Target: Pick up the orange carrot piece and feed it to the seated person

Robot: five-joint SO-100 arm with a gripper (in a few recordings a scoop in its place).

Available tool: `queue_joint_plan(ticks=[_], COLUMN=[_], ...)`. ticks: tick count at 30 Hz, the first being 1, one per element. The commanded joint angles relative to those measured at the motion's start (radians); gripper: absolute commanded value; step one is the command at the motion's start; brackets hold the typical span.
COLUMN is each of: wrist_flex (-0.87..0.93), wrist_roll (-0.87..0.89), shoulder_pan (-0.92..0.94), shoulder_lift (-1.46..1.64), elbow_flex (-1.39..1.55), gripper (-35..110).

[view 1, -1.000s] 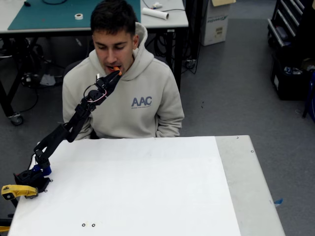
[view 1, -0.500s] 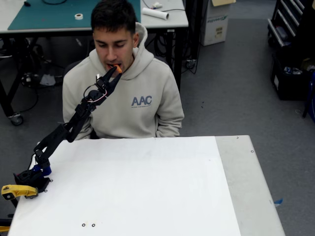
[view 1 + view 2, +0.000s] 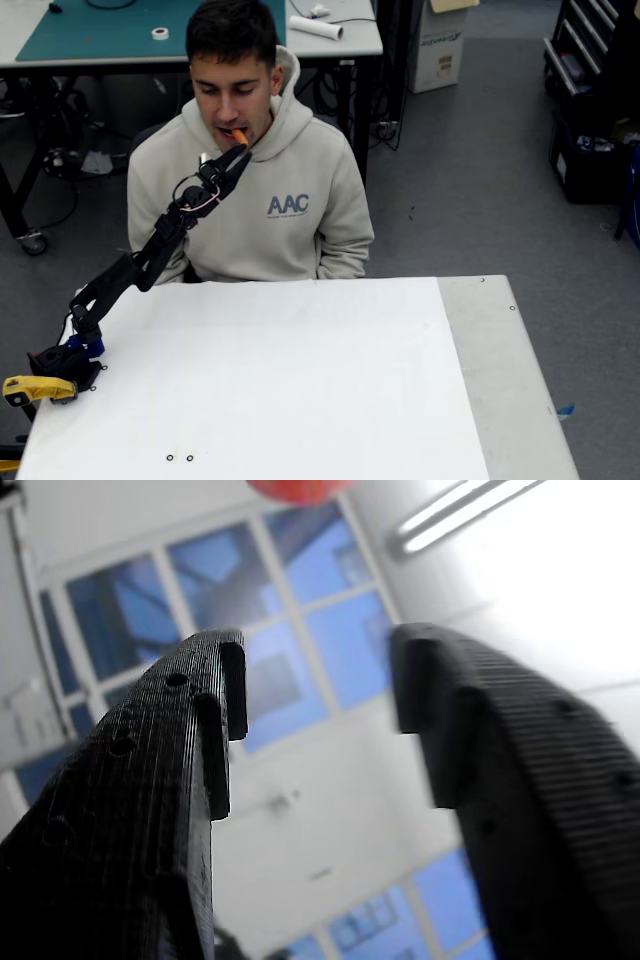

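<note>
Orange carrot piece (image 3: 238,135) at mouth of seated person (image 3: 250,160) — one end between lips, other sticking out. In wrist view, blurred orange blob (image 3: 297,488) at top edge, above fingertips. Pincer (image 3: 238,154) just below carrot, jaws spread, nothing between them — same gap in wrist view (image 3: 318,680). Black arm (image 3: 150,250) rises from base at left edge of white table (image 3: 300,390); yellow clamp (image 3: 35,388) beside base.

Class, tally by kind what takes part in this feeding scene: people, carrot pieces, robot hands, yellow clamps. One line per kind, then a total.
Seated person: 1
Orange carrot piece: 1
Hand, open: 1
Yellow clamp: 1
Total: 4
</note>
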Motion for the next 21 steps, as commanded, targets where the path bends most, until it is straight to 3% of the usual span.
queue_joint_plan(ticks=[1,12,21], wrist_flex=[-0.017,-0.003,-0.012], wrist_roll=[-0.005,0.009,0.011], shoulder_pan=[0.008,-0.009,-0.009], shoulder_lift=[0.048,0.057,0.316], elbow_flex=[-0.071,-0.017,0.423], gripper=[-4,-2,-2])
